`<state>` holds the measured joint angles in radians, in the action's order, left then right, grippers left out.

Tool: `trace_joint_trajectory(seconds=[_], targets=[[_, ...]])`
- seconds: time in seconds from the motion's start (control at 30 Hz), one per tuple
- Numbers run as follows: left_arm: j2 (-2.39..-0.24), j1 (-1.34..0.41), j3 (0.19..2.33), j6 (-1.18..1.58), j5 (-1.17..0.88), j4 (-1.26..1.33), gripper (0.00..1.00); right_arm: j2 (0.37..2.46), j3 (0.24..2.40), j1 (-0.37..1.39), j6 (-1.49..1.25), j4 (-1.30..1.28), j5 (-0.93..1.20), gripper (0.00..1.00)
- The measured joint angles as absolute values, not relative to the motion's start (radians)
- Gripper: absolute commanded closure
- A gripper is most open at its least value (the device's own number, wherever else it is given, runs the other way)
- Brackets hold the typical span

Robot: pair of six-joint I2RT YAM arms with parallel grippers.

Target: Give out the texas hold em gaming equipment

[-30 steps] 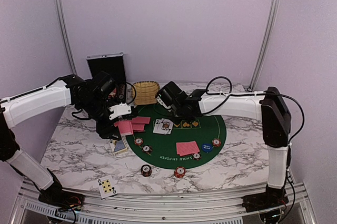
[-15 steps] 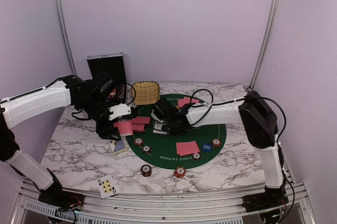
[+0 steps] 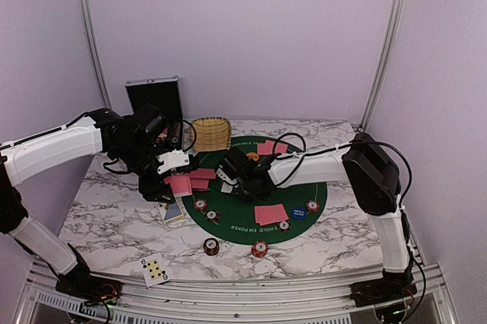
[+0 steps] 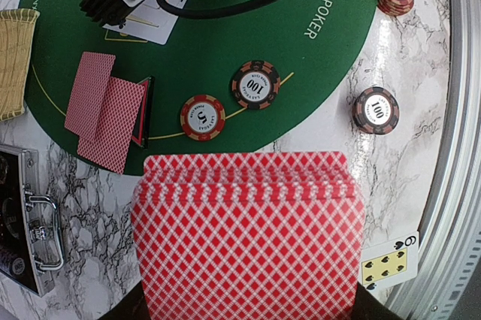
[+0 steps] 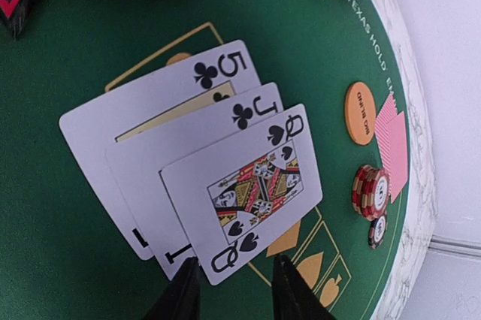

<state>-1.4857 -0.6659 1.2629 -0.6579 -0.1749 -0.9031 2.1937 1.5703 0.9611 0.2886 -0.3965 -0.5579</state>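
The right gripper, tips slightly parted, sits just behind the fanned face-up cards (queen nearest it), so I'd lift straight up without snagging them, while the left gripper pinches the deck.

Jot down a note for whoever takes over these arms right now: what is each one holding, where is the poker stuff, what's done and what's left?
Left tool: shut on the red-backed deck, by the left edge of the green mat.
Right tool: slightly open, low over the three face-up cards mid-mat; seems to grip nothing.
Done: face-down pairs at the left, near and far seats; chips, blue disc and orange disc on the mat.
Left: two chip stacks sit off the mat, a six lies near the table's front edge, and probably more cards need dealing.
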Motion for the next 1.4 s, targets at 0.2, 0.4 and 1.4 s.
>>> trace_joint_trajectory(seconds=[0.2,0.4,1.4], targets=[[-1.486,-0.666,1.263,-0.658,-0.175,-0.903,0.99,2.168,1.534,0.962,0.247,-0.402,-0.531,0.41],[-1.486,-0.666,1.263,-0.658,-0.175,-0.903,0.99,2.074,1.539,0.953,0.181,-0.403,-0.512,0.03],[-1.486,-0.666,1.278,-0.658,-0.174,-0.903,0.99,1.910,1.345,0.785,-0.772,0.045,0.636,0.01]])
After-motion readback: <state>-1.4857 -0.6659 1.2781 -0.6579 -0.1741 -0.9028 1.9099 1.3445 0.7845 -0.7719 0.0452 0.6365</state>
